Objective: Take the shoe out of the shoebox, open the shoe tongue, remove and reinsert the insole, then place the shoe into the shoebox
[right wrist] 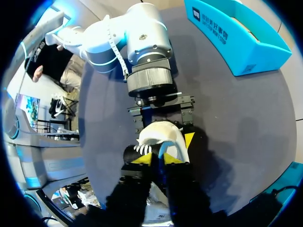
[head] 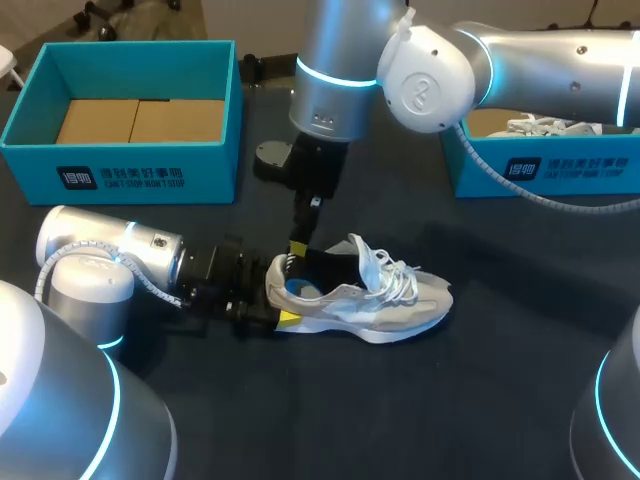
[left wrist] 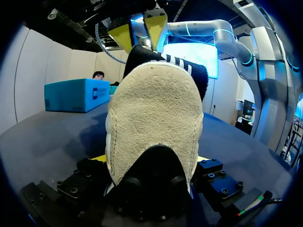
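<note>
Dark table (head: pixel 400 420) — white shoe (head: pixel 390 305) at its middle, teal shoebox (head: pixel 120 170) far left, second shoebox (head: pixel 545 172) far right.

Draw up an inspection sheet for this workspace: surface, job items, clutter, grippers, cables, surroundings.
Surface: dark table.
Job's things: shoe on its sole mid-table; insole partly out at the heel opening; open shoebox far left, no shoe inside; second box far right, white laces showing.
Clutter: nothing seen.
Grippers: left gripper shut on the shoe's heel; right gripper shut on the insole from above.
Cables: coiled cable along each arm, off the shoe.
Surroundings: a person, pale walls and a monitor beyond the table.
</note>
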`<state>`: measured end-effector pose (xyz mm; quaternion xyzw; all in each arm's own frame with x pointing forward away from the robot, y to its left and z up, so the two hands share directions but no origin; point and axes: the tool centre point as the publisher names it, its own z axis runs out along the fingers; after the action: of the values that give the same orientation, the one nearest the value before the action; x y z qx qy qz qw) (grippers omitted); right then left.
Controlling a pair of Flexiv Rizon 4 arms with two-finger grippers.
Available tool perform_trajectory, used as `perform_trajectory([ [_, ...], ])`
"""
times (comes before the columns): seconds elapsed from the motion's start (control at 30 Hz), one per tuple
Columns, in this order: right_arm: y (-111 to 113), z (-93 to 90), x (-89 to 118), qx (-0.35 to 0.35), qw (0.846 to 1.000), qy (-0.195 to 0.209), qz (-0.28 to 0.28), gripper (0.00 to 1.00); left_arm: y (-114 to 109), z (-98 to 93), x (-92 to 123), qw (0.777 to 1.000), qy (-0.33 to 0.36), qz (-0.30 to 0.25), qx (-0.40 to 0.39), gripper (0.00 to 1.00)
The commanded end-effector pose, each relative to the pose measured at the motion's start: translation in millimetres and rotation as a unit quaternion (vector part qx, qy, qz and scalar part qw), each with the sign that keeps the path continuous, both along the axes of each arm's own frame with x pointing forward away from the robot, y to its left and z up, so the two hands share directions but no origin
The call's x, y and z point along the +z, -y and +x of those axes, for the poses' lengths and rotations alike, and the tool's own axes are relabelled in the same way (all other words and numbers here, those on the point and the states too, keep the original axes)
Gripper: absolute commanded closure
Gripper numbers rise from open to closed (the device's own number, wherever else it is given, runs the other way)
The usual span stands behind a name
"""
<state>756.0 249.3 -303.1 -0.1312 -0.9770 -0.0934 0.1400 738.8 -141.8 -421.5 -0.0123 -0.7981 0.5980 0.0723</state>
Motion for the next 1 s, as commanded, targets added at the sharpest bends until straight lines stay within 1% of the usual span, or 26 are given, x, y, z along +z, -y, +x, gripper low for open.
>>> perform_trajectory([
  [0.03,2.3,-1.0,2.7,0.0,1.0,-0.001,-0.001,0.38,0.6,-0.4,-1.1,1.0,0.0,0.001,0.0,1.0],
  [0.07,2.8,-1.2,3.9,0.0,1.0,-0.001,-0.002,0.01,0.6,-0.4,-1.1,1.0,0.0,0.001,0.0,1.0],
  [0.17,4.1,-1.6,6.4,-0.001,1.0,-0.005,-0.005,0.0,0.6,-0.4,-1.1,1.0,0.0,0.001,0.0,1.0],
  [0.3,7.7,-0.6,12.9,-0.008,1.0,-0.02,-0.008,0.0,0.6,-0.4,-1.1,1.0,0.0,0.001,0.0,1.0],
  [0.37,9.8,0.9,15.2,-0.004,0.999,-0.034,-0.008,0.0,0.6,-0.4,-1.1,1.0,0.0,0.001,0.0,1.0],
  [0.53,13.9,5.9,21.0,0.034,0.994,-0.098,-0.021,0.0,0.6,-0.4,-1.1,1.0,0.0,0.001,0.0,1.0],
  [0.6,16.7,8.1,22.6,0.027,0.994,-0.1,-0.026,0.0,0.6,-0.4,-1.1,1.0,0.0,0.001,0.0,1.0],
  [1.0,16.7,8.1,22.6,0.027,0.994,-0.1,-0.026,0.0,0.6,-0.4,-1.1,1.0,0.0,0.001,0.0,1.0],
])
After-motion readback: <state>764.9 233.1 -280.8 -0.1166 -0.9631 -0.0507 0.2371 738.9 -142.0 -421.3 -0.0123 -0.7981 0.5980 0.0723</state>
